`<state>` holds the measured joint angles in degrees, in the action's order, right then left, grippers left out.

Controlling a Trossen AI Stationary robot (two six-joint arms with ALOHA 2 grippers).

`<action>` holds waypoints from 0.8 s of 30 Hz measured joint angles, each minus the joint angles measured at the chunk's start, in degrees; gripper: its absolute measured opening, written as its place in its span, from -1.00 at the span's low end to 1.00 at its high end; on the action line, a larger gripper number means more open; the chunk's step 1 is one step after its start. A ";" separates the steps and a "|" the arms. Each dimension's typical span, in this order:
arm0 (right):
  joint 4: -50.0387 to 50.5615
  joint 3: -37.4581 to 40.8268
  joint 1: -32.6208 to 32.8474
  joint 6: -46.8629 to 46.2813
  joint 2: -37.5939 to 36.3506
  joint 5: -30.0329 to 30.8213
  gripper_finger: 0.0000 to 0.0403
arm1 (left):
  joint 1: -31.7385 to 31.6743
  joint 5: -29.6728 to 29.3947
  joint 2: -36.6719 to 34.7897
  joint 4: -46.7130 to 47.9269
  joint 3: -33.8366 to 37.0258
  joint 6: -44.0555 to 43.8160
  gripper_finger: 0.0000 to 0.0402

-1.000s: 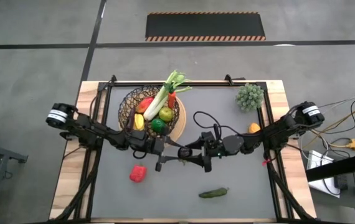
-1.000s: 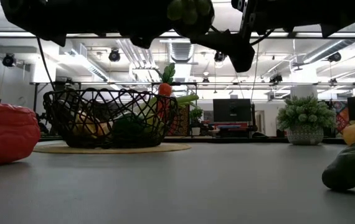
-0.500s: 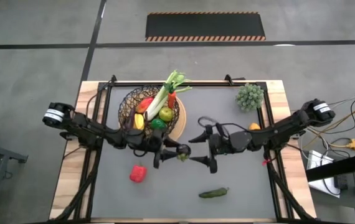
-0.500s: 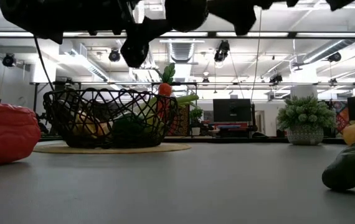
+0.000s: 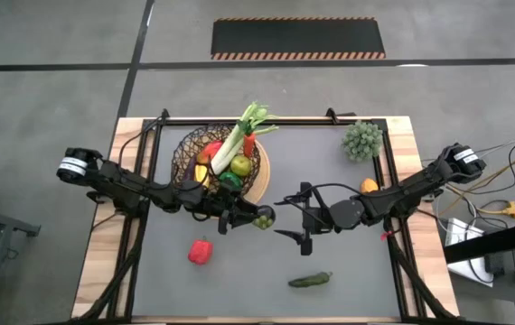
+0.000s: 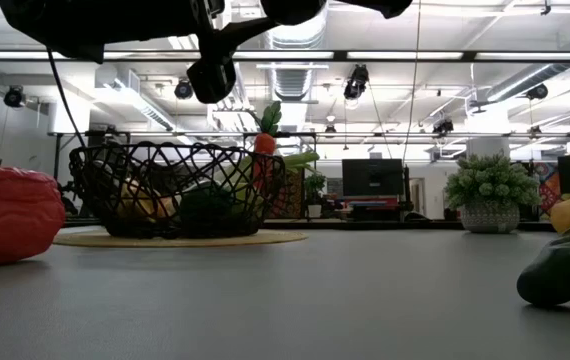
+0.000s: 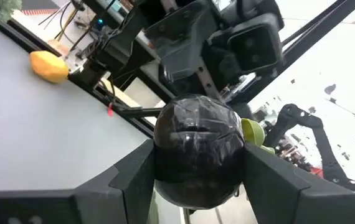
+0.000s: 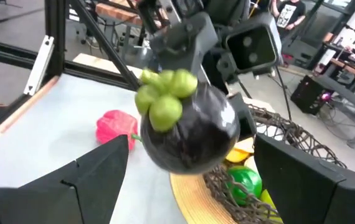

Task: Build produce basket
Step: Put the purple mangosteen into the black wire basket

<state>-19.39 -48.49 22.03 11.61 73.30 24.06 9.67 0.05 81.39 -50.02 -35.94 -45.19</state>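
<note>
While the left gripper fingers clamp the round purple eggplant above the surface, the basket lies just behind them, toward the left arm's own side; the right gripper waits nearby, fingers spread and empty.

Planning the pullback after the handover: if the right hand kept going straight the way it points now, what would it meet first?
Probably the dark round fruit with its green top, held in the left hand. It hangs right in front of the open right hand; the basket lies beyond.
</note>
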 joint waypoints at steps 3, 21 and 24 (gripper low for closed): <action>-0.06 0.00 0.04 0.35 0.00 0.10 0.62 | -0.13 -0.01 -0.36 0.02 0.00 -0.79 -0.05; -3.22 0.09 0.07 6.01 0.00 0.06 0.61 | -0.42 -0.55 -0.03 -3.93 -0.62 -0.83 -0.05; -5.45 0.09 0.05 7.83 0.71 0.54 0.61 | -0.39 -1.23 -0.03 -3.84 -1.46 -0.92 -0.05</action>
<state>-24.84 -48.40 22.09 19.44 74.01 24.60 9.28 -1.18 81.36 -53.86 -37.40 -46.10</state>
